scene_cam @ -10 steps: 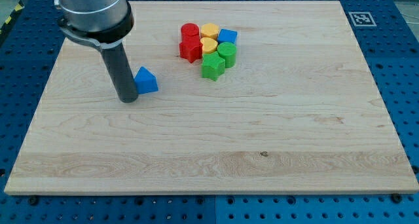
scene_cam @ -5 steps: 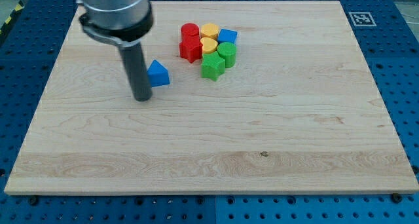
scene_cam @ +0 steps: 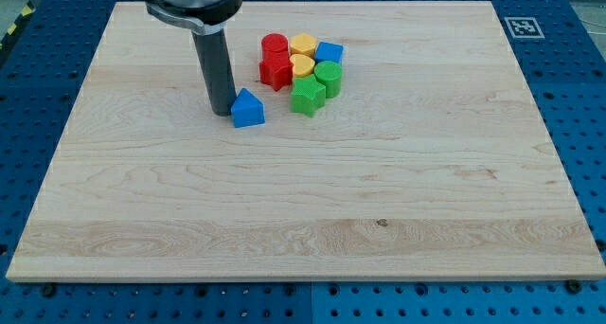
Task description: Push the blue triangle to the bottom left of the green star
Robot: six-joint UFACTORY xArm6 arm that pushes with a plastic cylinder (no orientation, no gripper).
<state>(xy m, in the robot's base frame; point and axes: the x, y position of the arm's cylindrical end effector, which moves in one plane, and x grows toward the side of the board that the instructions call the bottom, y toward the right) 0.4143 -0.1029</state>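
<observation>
My tip [scene_cam: 222, 111], bare of any hand, has shoved the small blue plastic triangle [scene_cam: 248, 109] rightward across the pale wooden worktop [scene_cam: 303, 210], now near the ribbed green star [scene_cam: 306, 96] and nearly placed.

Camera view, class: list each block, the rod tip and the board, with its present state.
blue triangle: loose, left of the cluster, touching my tip
my tip: on board, against the triangle's left
green star: in cluster, bottom
red blocks: clustered
yellow blocks: clustered
board: flat

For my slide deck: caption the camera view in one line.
My tip presses the left side of the blue triangle, just left and below the green star in a multicoloured block cluster.
</observation>
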